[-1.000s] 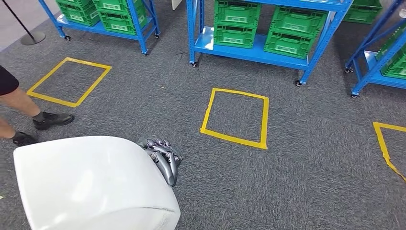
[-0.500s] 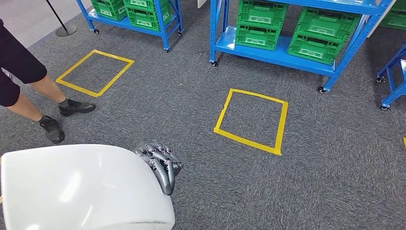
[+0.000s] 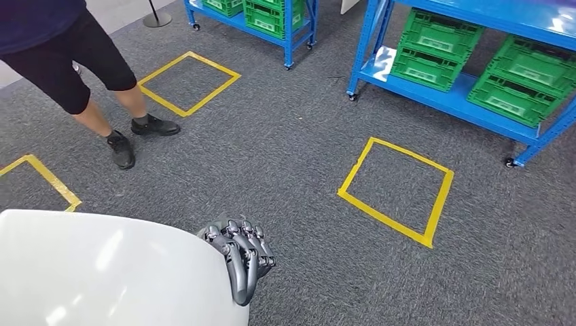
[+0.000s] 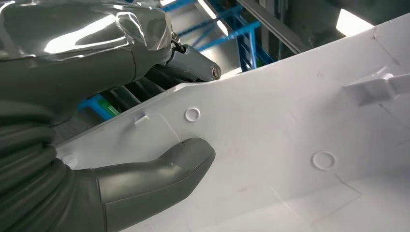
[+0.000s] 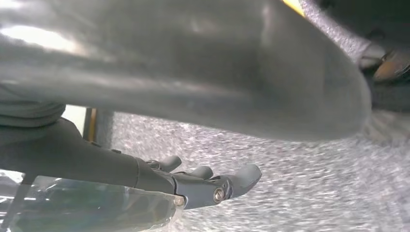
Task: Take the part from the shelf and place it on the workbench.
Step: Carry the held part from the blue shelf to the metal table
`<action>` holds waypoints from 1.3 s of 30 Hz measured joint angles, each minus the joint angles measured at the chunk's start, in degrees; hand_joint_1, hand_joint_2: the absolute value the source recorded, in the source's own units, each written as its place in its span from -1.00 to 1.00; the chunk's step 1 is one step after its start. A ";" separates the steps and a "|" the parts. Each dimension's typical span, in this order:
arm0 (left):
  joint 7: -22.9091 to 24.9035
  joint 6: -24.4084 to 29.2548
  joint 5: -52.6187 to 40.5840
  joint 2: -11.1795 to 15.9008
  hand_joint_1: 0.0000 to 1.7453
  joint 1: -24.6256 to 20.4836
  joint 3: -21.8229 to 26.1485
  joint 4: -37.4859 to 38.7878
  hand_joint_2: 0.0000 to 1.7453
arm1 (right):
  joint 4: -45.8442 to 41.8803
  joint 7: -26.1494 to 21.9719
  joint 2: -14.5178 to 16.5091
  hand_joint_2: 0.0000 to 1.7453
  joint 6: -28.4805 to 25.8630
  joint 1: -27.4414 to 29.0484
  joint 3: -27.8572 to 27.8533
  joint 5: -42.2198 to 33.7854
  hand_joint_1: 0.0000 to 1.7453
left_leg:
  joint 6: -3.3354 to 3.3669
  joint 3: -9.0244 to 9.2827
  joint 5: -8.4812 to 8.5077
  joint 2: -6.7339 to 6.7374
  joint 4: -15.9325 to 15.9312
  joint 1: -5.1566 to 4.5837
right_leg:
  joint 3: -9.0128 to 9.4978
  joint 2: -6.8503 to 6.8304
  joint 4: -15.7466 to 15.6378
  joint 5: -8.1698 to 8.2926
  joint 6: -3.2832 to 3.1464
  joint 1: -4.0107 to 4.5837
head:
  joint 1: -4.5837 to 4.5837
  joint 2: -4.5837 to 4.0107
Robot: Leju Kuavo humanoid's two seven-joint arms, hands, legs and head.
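Closest to the robot's body, the large white part (image 3: 115, 272) fills the lower left of the head view, carried low in front of the robot above the grey carpet (image 3: 299, 163). The right hand (image 3: 241, 255) sits at the part's right edge, its dark fingers showing beyond it over the carpet. From the left wrist camera, the left hand (image 4: 145, 179) grips the part from the other side: the thick grey thumb lies flat on the white inner face while the darker fingers wrap over the rim, so the edge is clamped between them. The right wrist picture is blurred; a broad grey shape covers most of it and the fingertips stick out against the carpet, so the contact there is hard to judge. The part's lower and left edges are cut off by the frame.

Farther out, a yellow taped square (image 3: 397, 190) marks the floor. A person (image 3: 81, 61) stands to the left, head cut off. Beyond, blue shelves (image 3: 435, 88) hold green crates (image 3: 435, 51).
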 joint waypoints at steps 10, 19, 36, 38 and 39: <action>0.62 -0.90 0.86 -0.25 1.00 -0.48 -0.27 0.81 1.00 | 2.02 -0.26 -0.24 -1.00 -0.33 -1.24 0.03 0.44 -1.00 | -1.47 -1.42 -0.46 -3.31 1.55 0.03 | 3.96 1.76 -8.72 3.62 -1.69 0.02 | 0.09 0.00; 1.58 -2.31 1.52 -0.29 1.00 -1.86 -2.38 1.86 1.00 | 3.40 -0.44 -0.16 -1.00 -0.26 -1.69 0.07 0.81 -1.00 | -0.60 -3.72 -1.19 8.52 5.36 -0.52 | 5.24 -5.87 -9.01 2.47 -3.05 1.11 | -0.72 0.00; -1.62 -2.68 -0.53 -0.70 1.00 -0.89 -2.18 2.56 1.00 | 5.82 -0.92 -2.63 -1.00 -3.54 -1.32 0.13 1.07 -1.00 | -1.21 -0.47 -0.37 -1.95 1.08 0.01 | 3.24 2.52 -8.56 4.26 0.81 -1.06 | 0.65 0.01; -1.85 -3.01 -0.74 -0.61 1.00 -0.67 -1.80 2.30 1.00 | 6.03 -1.44 -3.25 -1.00 -3.96 -1.37 0.13 1.08 -1.00 | -1.60 -0.98 -0.48 -2.75 1.42 0.15 | 3.32 2.21 -8.54 4.19 -0.22 -0.78 | 0.59 0.01; -1.95 -3.14 -0.87 -0.52 1.00 -0.47 -1.55 2.14 1.00 | 6.10 -1.64 -3.47 -1.00 -4.10 -1.39 0.13 1.09 -1.00 | -1.76 -1.13 -0.46 -3.16 1.46 0.32 | 3.31 1.71 -8.42 4.20 -0.67 -0.76 | 0.51 0.01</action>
